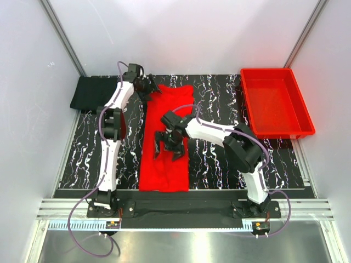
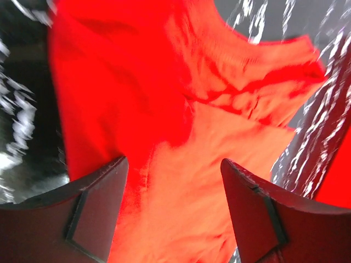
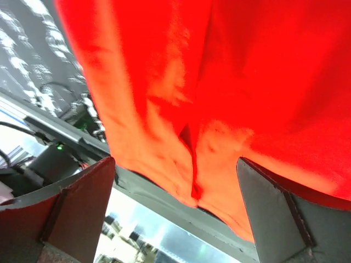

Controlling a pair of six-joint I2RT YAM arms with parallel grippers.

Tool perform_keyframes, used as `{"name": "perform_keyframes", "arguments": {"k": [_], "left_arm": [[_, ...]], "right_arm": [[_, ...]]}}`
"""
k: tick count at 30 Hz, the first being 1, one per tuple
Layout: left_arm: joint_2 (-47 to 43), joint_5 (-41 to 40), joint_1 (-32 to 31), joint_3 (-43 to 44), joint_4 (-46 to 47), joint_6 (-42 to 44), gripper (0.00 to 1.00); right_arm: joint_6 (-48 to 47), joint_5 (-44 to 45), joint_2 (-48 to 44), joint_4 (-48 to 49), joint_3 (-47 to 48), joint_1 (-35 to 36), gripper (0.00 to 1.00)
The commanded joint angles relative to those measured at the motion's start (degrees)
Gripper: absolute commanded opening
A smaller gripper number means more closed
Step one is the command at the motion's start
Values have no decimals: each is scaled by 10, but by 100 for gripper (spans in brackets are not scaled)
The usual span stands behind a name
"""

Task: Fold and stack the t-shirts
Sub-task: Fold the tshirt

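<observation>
Red t-shirt (image 1: 163,174) lies half-folded lengthwise, unstacked; black t-shirt (image 1: 90,93) already folded; left pincer (image 1: 148,86) and right pincer (image 1: 170,148) gape wide, empty.

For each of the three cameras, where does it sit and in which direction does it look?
Top external: fixed above and behind, looking down on the table; left arm, right arm, red t-shirt, folded black t-shirt and red bin show.
Left wrist: at the red t-shirt's far end, looking down at it between its own open fingers.
Right wrist: over the shirt's middle, looking toward the table's near edge; its own open fingers show.
Shared: all three see the red t-shirt.
</observation>
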Motion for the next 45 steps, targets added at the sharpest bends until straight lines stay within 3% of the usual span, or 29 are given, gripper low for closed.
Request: {"name": "perform_keyframes", "arguments": {"k": [1, 5, 8, 9, 12, 13, 16, 20, 22, 26, 35, 38, 45], "left_arm": [[-73, 26, 27, -10, 62, 2, 77], [-188, 4, 28, -58, 2, 33, 79], [-303, -21, 23, -174, -37, 65, 80], [-339, -32, 19, -249, -56, 75, 80], [-474, -107, 7, -383, -80, 103, 80], [-508, -119, 7, -475, -78, 104, 79], [-644, -130, 6, -612, -78, 104, 76], [-783, -133, -17, -830, -89, 83, 75], [-850, -121, -41, -897, -90, 60, 75], [-893, -156, -123, -928, -99, -1, 76], [-909, -165, -127, -1078, -96, -178, 76], [-936, -130, -127, -1129, -38, -201, 68], [-952, -115, -127, -1165, -14, -207, 56]], "right_arm": [[-39, 37, -15, -64, 79, -17, 100], [-149, 79, -45, -131, 99, -44, 100], [-188, 121, -92, -157, 62, -60, 100], [-193, 124, -120, -158, 46, -71, 100], [-200, 60, -173, -144, -33, -89, 100], [-195, 39, -190, -120, -85, -100, 100], [-168, -18, -265, -52, -191, -101, 100], [-90, -82, -343, 63, -317, -102, 79], [-36, -137, -366, 150, -384, -101, 75], [6, -159, -370, 209, -429, -100, 70], [68, -146, -358, 271, -512, -99, 70], [105, -162, -355, 341, -560, -99, 61], [136, -161, -334, 407, -598, -94, 59]]}}
